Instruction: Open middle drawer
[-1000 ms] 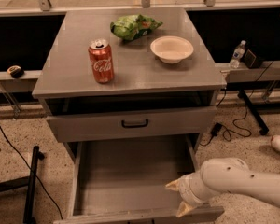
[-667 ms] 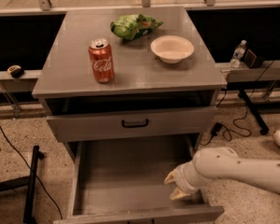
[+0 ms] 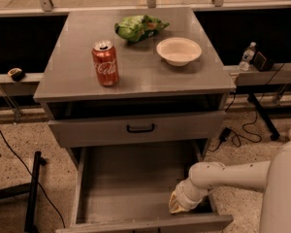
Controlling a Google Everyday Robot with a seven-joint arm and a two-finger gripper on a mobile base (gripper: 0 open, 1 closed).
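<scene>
Nearest, the tool (image 3: pixel 180 204) sits inside the middle drawer (image 3: pixel 131 183), at its front right corner and just behind the front panel. It is shut; I cannot tell whether it is gripping anything. The drawer stands pulled far out, its front running left to right. Its handle, hidden, should lie outside that panel, left of the tool. Behind and above the drawer, a thinner drawer (image 3: pixel 136 130) sits nearly closed.

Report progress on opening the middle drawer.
Done: the middle drawer is pulled far out, its grey inside exposed below the upper drawer. In hand: the end effector sits low by its front right corner. Left: probably just withdrawing the arm.
</scene>
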